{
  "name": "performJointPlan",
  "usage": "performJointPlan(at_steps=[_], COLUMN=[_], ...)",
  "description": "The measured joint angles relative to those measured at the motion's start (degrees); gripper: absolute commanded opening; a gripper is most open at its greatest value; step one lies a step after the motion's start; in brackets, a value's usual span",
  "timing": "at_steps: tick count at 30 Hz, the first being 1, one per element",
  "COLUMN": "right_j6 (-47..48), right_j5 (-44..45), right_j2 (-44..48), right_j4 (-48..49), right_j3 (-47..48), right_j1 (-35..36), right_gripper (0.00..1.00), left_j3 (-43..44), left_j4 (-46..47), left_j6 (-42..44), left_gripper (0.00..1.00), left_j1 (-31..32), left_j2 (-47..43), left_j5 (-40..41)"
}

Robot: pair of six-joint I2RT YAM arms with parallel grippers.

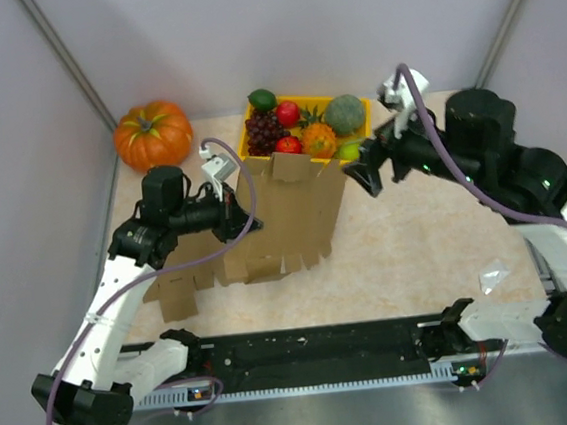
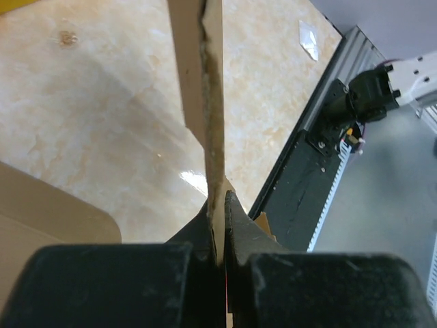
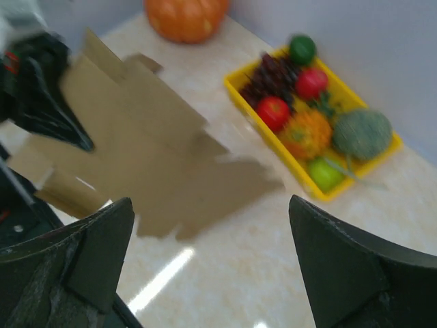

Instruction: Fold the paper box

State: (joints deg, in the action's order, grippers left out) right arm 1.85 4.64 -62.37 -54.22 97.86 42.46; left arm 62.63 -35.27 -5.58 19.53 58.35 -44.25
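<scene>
From above, the flattened paper box (image 1: 288,207) is standing upright at the middle of the worktop, just in front of the yellow fruit tray (image 1: 305,98) by the far edge; the left gripper (image 1: 236,217) is clamping its left side; the right gripper (image 1: 365,176) is hovering beside its upper right corner; a pumpkin (image 1: 153,135) is sitting in the far left corner.

Left wrist: both fingers (image 2: 198,232) are pinching the cardboard's edge.

Right wrist: the fingers (image 3: 95,253) are gaping wide, apart from the cardboard.
</scene>
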Motion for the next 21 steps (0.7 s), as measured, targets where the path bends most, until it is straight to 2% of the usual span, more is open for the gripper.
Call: performJointPlan(at_steps=[2, 6, 12, 13, 16, 19, 21], right_j6=[3.0, 4.8, 4.4, 4.1, 3.1, 2.6, 2.3], right_j5=[-10.1, -24.2, -37.4, -39.3, -44.0, -47.8, -49.3], right_j2=[-6.7, -19.8, -30.0, -30.9, -31.8, -31.3, -30.8], right_j4=[3.1, 7.7, 6.8, 6.5, 6.2, 6.4, 6.4], right_j3=[7.0, 17.5, 18.5, 18.4, 17.9, 16.7, 15.1], right_j1=[-0.1, -1.0, -1.5, -1.5, -1.6, -1.6, -1.6], right_gripper=[0.88, 0.78, 0.61, 0.56, 0.51, 0.52, 0.64], left_j3=[0.4, 0.4, 0.4, 0.5, 0.6, 0.9, 1.2], left_j4=[-1.8, -4.5, -6.4, -6.5, -6.5, -7.0, -7.0], left_j6=[1.4, 2.9, 4.7, 5.0, 5.7, 6.1, 6.4], left_gripper=[0.00, 0.00, 0.00, 0.00, 0.00, 0.00, 0.00], left_j1=[0.9, 2.9, 5.6, 6.0, 6.6, 6.8, 6.8], left_j2=[0.0, 0.0, -1.2, -1.4, -1.4, -1.3, -1.1], left_j5=[-0.7, -1.4, -2.3, -2.4, -2.7, -2.6, -2.6])
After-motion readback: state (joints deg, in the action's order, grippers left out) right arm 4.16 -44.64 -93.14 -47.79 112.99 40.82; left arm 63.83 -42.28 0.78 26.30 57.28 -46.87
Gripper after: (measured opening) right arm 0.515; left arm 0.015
